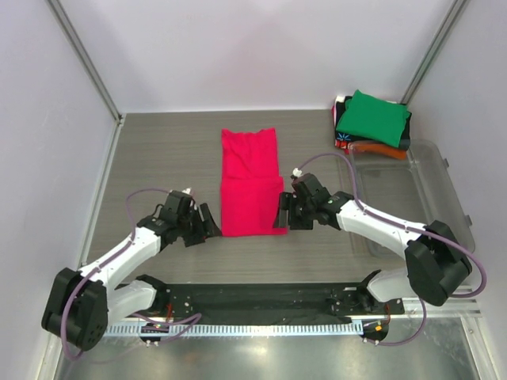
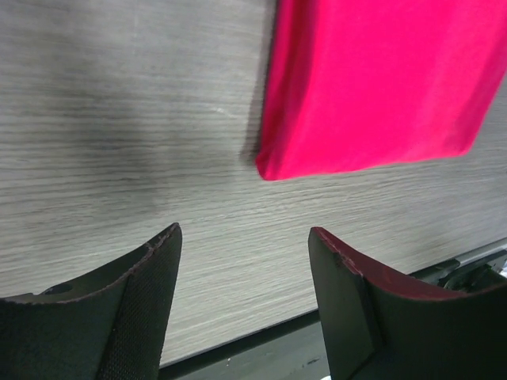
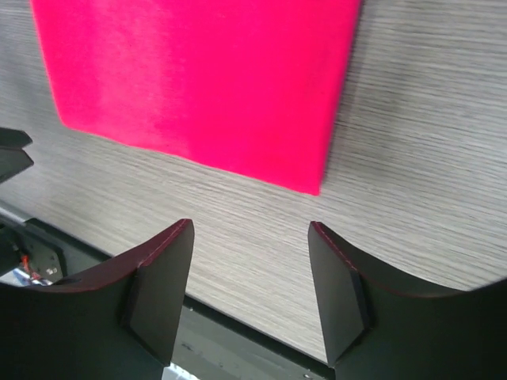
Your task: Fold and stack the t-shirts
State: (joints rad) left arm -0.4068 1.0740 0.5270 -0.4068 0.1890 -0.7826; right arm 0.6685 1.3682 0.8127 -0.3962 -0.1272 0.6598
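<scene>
A crimson-pink t-shirt [image 1: 250, 182] lies mid-table, folded into a long strip whose near half is doubled over. My left gripper [image 1: 207, 223] rests just left of its near left corner, open and empty. In the left wrist view that gripper [image 2: 245, 229] frames bare table, with the pink t-shirt [image 2: 380, 79] beyond at upper right. My right gripper [image 1: 283, 212] stands open beside the near right corner. The right wrist view shows this gripper [image 3: 252, 224] holding nothing, short of the pink t-shirt [image 3: 206, 79]. Folded t-shirts are stacked at the back right: green [image 1: 372, 117] on top, orange [image 1: 382, 149] and black [image 1: 342, 119] under it.
A clear plastic bin [image 1: 432, 186] sits along the right side, just in front of the stack. White walls close in the table on the left, back and right. The black base rail [image 1: 253, 297] of the arms runs along the near edge.
</scene>
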